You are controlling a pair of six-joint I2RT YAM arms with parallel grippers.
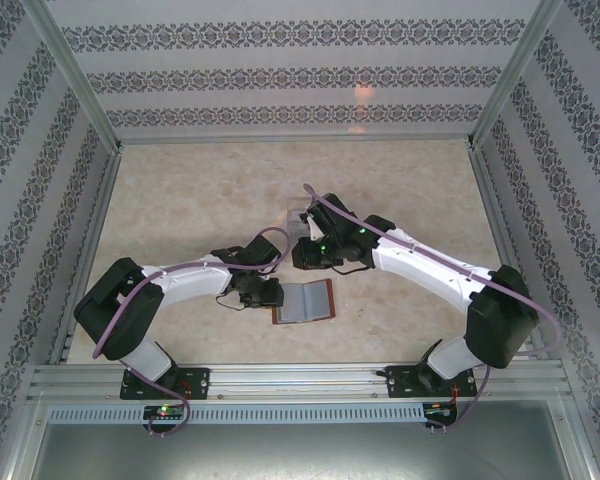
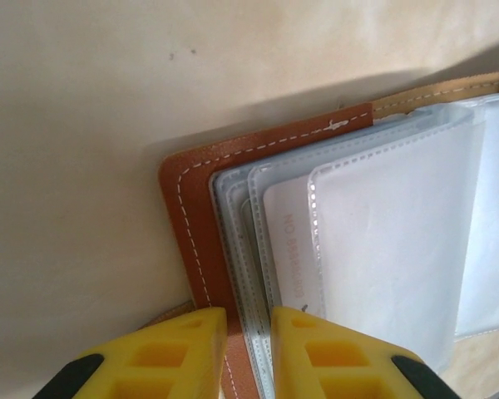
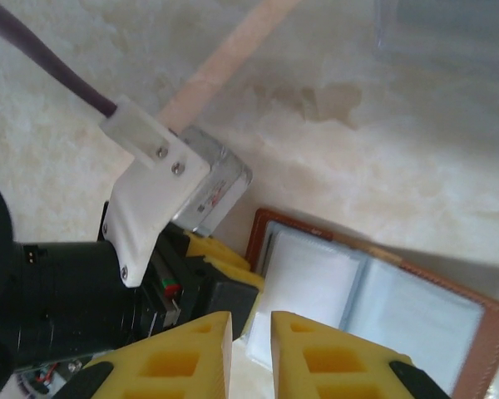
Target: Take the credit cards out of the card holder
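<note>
Closely, left pincer (image 2: 248,332) astride card holder (image 2: 187,216) edge

My left gripper (image 2: 248,353) and right gripper (image 3: 251,353): yellow, with black corners. The card holder (image 2: 191,216): reddish-brown leather, white stitching, grey-blue sleeves. The credit cards (image 2: 382,249): pale white. Table (image 1: 200,190): cream, marbled. Walls (image 1: 300,70): white with grey damask bands. Cable (image 3: 41,62): purple.

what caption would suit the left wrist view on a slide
Left gripper pinching the open card holder at its edge, a white credit card showing among clear sleeves.
</note>
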